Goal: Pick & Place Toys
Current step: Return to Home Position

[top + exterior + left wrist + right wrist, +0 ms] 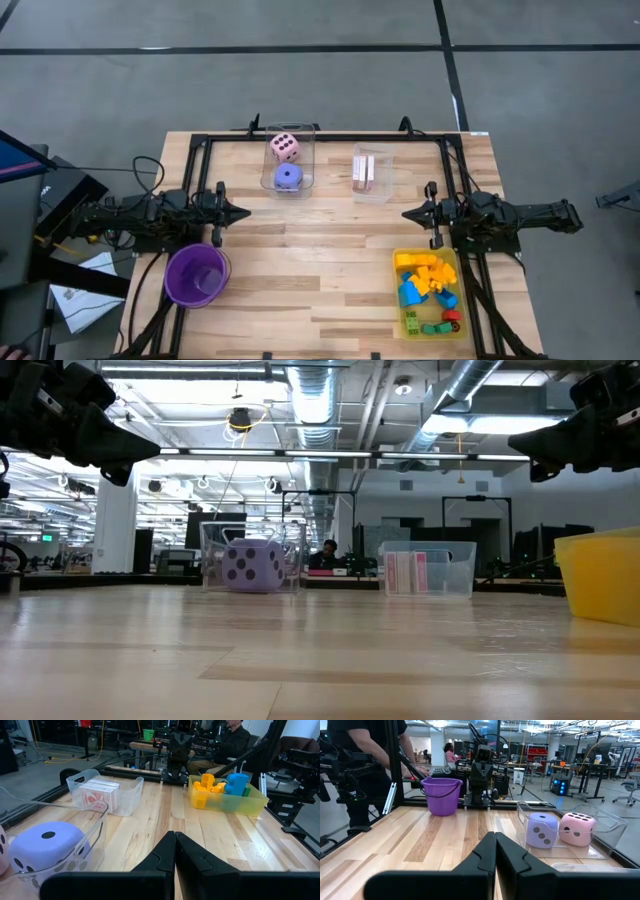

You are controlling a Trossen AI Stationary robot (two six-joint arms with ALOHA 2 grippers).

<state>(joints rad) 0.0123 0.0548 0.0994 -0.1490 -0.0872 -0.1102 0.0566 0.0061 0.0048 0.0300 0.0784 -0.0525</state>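
Observation:
The toys sit in containers. A pink die [285,147] and a purple die [288,177] lie in a clear box [305,135] at the table's far side. Pink-white cards [363,170] stand in a second clear box [385,175]. Yellow, orange, blue, green and red blocks [428,290] fill a yellow tray [398,300] at the near right. My left gripper [243,213] is shut and empty at the table's left, above the wood. My right gripper [408,213] is shut and empty at the right, facing it.
A purple round cup [197,276] stands at the near left, beside my left arm. A dark frame [330,137] runs along the table's far edge and sides. Bare wood [320,260] lies between the two grippers. People show in the room beyond the table.

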